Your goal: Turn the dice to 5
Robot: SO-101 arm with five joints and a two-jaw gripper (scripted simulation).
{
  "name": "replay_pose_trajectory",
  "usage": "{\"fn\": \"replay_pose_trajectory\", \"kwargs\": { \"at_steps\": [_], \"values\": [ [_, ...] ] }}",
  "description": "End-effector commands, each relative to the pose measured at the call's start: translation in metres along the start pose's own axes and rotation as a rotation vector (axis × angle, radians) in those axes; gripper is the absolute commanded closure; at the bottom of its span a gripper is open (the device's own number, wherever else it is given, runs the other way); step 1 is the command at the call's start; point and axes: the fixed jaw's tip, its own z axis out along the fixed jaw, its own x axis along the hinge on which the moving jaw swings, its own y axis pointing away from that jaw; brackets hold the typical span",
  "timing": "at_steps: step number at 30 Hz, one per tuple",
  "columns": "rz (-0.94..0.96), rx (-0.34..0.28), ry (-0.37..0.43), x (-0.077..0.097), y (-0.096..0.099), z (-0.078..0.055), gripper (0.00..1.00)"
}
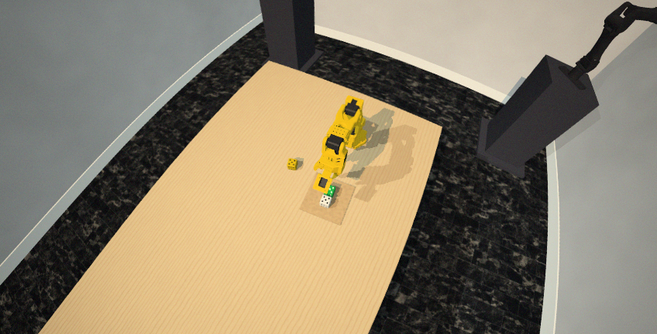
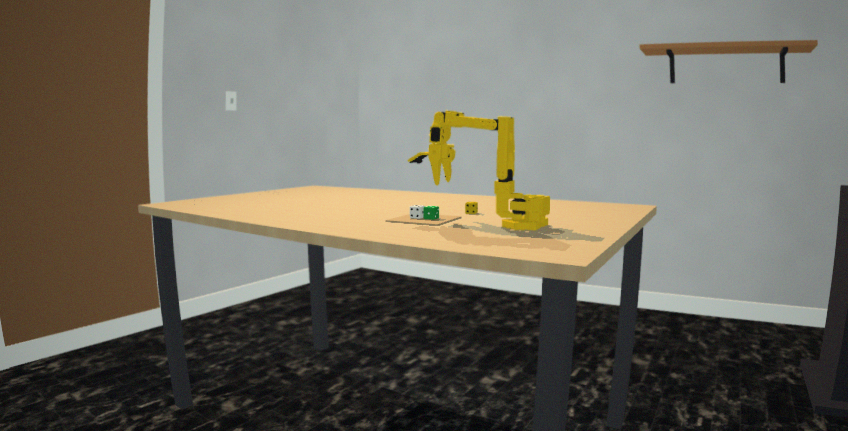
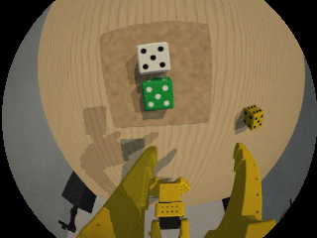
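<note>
The green die [image 1: 331, 191] [image 2: 432, 213] [image 3: 158, 94] lies flat on the mat [image 1: 341, 213] [image 2: 449, 218] [image 3: 190, 64], with 5 on top. The white die [image 1: 325, 201] [image 2: 415, 212] [image 3: 153, 58] lies flat on the mat beside it, on the side away from the arm's base, also with 5 on top. The two are very close; I cannot tell if they touch. The yellow die [image 1: 292, 163] [image 2: 471, 207] [image 3: 254, 117] lies flat on the table off the mat. My gripper [image 2: 442, 181] [image 3: 196, 147] is open and empty, well above the dice and slightly towards the base; its tips are hidden in the top view.
The arm's base [image 2: 525, 213] stands on the table [image 1: 207, 220] [image 2: 297, 203] on the green die's side of the mat. The arm's shadow falls beside the mat. Two dark pedestals [image 1: 279, 22] [image 1: 539, 114] stand beyond the table's end.
</note>
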Motion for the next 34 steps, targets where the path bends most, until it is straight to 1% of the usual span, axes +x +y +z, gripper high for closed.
{"fn": "replay_pose_trajectory", "kwargs": {
  "at_steps": [1,2,8,13,34],
  "values": [
    [0.015,0.003,-0.098,0.006,-0.008,-0.02,0.64],
    [0.015,0.003,-0.098,0.006,-0.008,-0.02,0.64],
    [0.054,0.017,-0.169,0.026,-0.02,-0.032,0.64],
    [0.071,0.025,-0.199,0.035,-0.024,-0.035,0.64],
    [0.073,0.026,-0.203,0.036,-0.024,-0.035,0.64]
  ]
}}
